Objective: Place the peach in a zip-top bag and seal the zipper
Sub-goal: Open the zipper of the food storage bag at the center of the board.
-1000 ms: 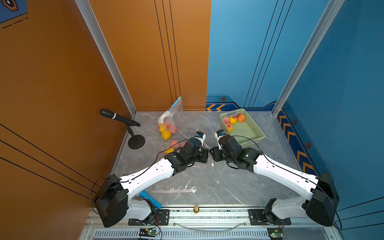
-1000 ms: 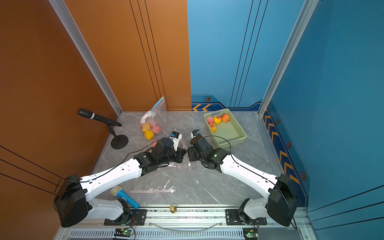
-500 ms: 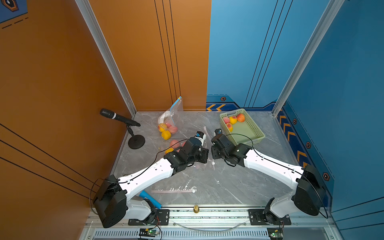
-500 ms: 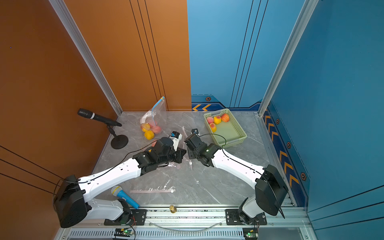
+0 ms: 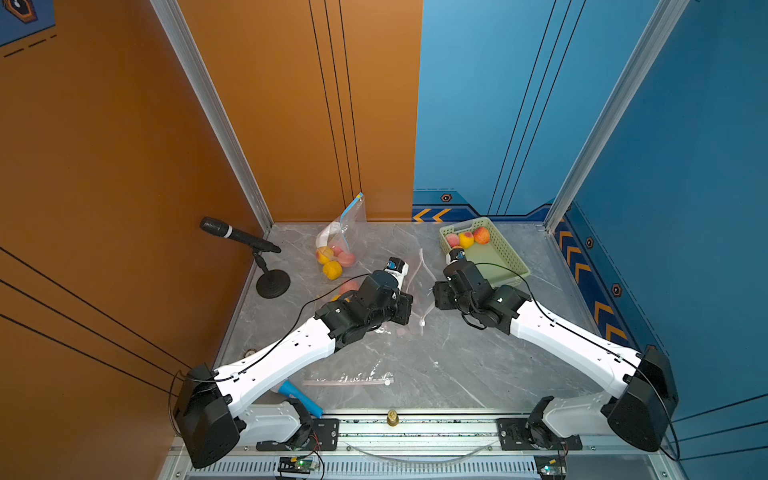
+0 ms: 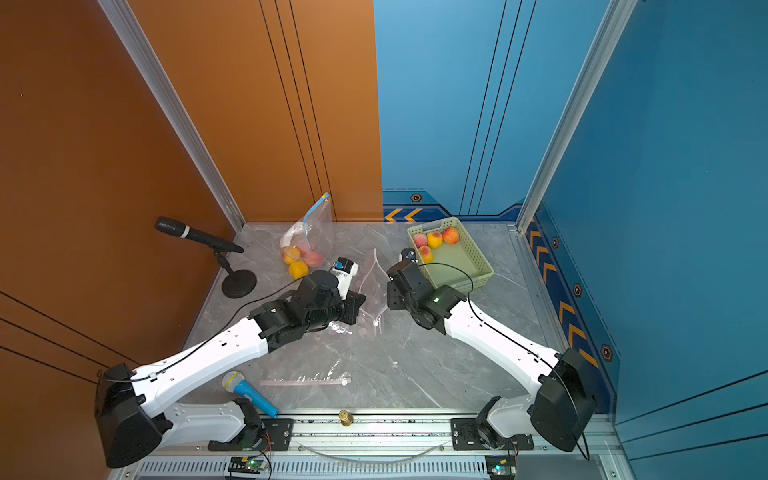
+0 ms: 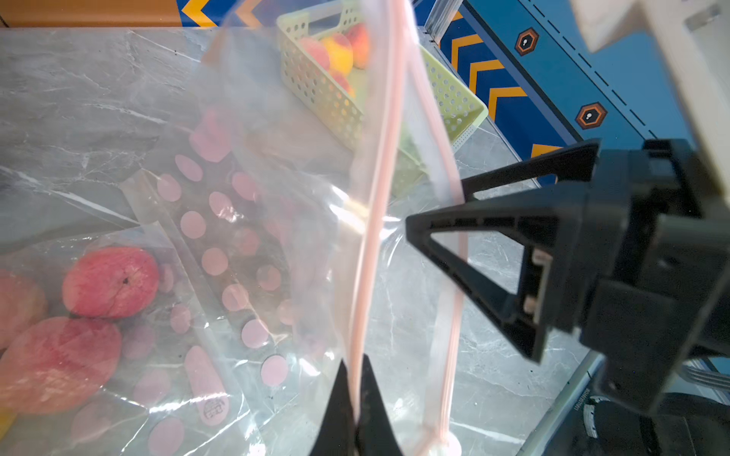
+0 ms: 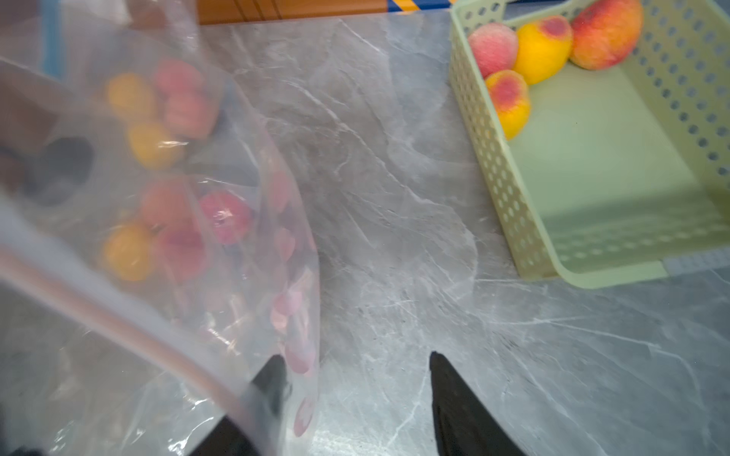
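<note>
A clear zip-top bag with pink dots and a pink zipper stands up between my two arms. My left gripper is shut on one zipper track. My right gripper is open just right of the bag. The bag's other edge lies across one of its fingers, and nothing is between them. Peaches lie by the left arm, seen through plastic; whether they are inside this bag I cannot tell. More peaches sit in the green basket.
A second bag with a blue zipper holds peaches at the back wall. A black microphone stand is at the left. A flat empty bag and a blue toy microphone lie near the front edge.
My right arm reached in toward the bag, then drew back to the right, and its jaws opened wider. The left gripper has stayed shut on the zipper edge.
</note>
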Available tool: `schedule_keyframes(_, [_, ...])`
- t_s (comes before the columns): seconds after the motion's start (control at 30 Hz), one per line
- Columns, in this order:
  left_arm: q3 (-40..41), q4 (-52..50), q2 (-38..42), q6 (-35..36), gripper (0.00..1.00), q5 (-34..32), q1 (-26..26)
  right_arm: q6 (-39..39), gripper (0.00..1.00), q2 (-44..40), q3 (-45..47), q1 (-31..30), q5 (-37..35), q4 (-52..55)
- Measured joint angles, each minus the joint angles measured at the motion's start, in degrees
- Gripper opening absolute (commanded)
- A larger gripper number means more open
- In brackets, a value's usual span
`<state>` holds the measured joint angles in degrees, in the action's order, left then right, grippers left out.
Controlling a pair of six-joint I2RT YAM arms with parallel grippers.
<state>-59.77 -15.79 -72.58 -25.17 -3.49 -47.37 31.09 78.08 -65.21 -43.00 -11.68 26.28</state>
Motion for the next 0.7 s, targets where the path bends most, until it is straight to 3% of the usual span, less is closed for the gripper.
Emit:
schedule_keyframes(0.33, [-4.3,0.9,-2.4,2.2,0.0,-0.3,-1.3,0.5,0.79,1.5,-1.2,-0.2,4.2,-2.4])
schedule_keyframes(0.7, [-6.7,-0.4,-3.0,5.8,0.0,-5.3,-2.6,3.0,0.79,4.4,-0.9,1.7,9.4,-11.0])
